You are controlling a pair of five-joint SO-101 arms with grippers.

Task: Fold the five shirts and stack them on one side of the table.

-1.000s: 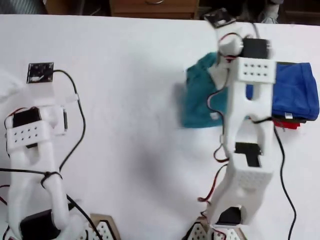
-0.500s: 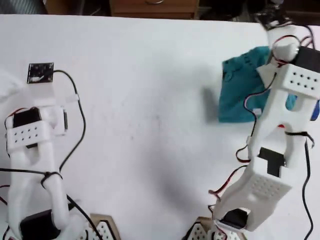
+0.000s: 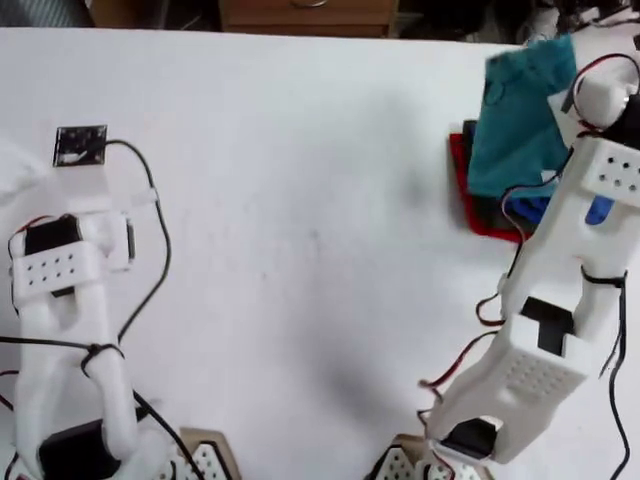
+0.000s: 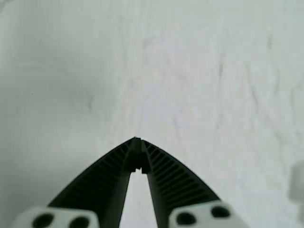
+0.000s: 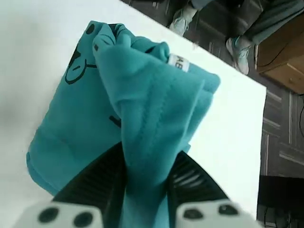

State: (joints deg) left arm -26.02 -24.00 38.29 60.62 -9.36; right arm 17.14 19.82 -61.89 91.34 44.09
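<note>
— White table (image 3: 300, 200) takes up most of what we see from above, with a wooden cabinet (image 3: 310, 14) beyond its far edge. Where do we find the shirts?
— At the far right corner. We see a red shirt (image 3: 461, 185) at the bottom of a stack, a dark layer (image 3: 490, 212) on top of it, and a sliver of blue shirt (image 3: 599, 212) just beside the right arm (image 3: 560, 300).
— And the teal shirt (image 3: 520, 120)?
— Over that stack, covering its far part and reaching to the table's far edge. We cannot tell whether it rests on the pile or hangs just above it.
— What has hold of it?
— The right gripper (image 5: 147, 159). From its wrist view we see both black ribbed fingers (image 5: 92, 183) pinching a bunched fold of the teal cloth, kept apart only by the fabric between them. The rest of the shirt spreads away from the fingers. It shows a dark print (image 5: 76, 71) and a small white label (image 5: 178, 61), with the table's edge and a dark floor (image 5: 280, 118) behind.
— And the other side?
— The left arm (image 3: 60, 270) stands at the near left, well apart from the shirts. Its left gripper (image 4: 137, 143) hangs over the white table. We see its fingers pressed together at the tips, with a thin slit between them farther back.
</note>
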